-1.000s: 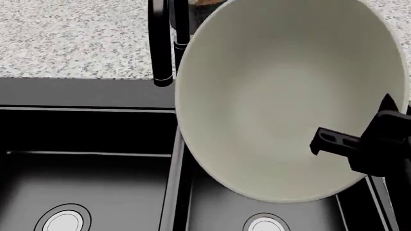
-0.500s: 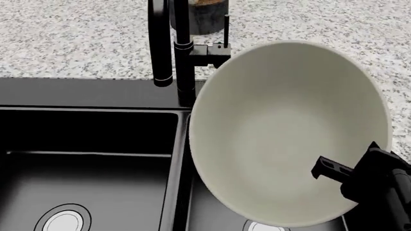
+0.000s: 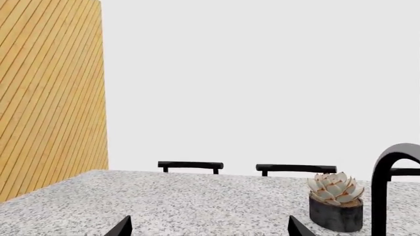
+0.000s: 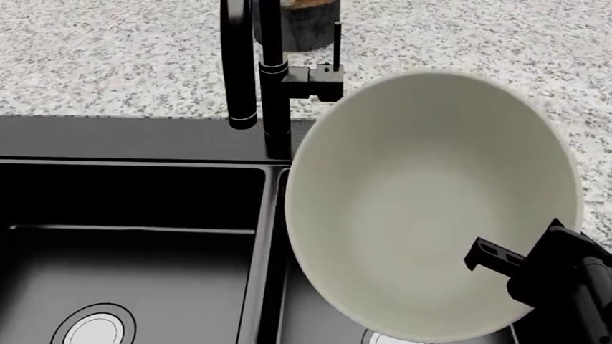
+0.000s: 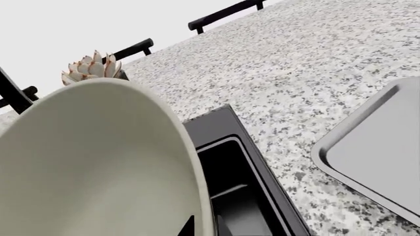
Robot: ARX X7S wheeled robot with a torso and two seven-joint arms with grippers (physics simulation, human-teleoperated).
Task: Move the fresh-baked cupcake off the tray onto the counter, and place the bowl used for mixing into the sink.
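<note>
Bowl (image 4: pixel 421 208) clamped at rim by right fingers (image 4: pixel 497 259), tilted over sink (image 4: pixel 134 236); needs lowering, then release. Left fingers unclear.

A small dark grey pot (image 3: pixel 336 215) holding a pale succulent (image 3: pixel 335 188) stands on the far side of the tabletop. Black chair backs (image 3: pixel 190 165) line its far edge, beside a wooden slatted wall (image 3: pixel 46 93).

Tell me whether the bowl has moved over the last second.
Yes. The bowl has dropped toward the sink: it hid the faucet valve a second ago, and now sits below it.
</note>
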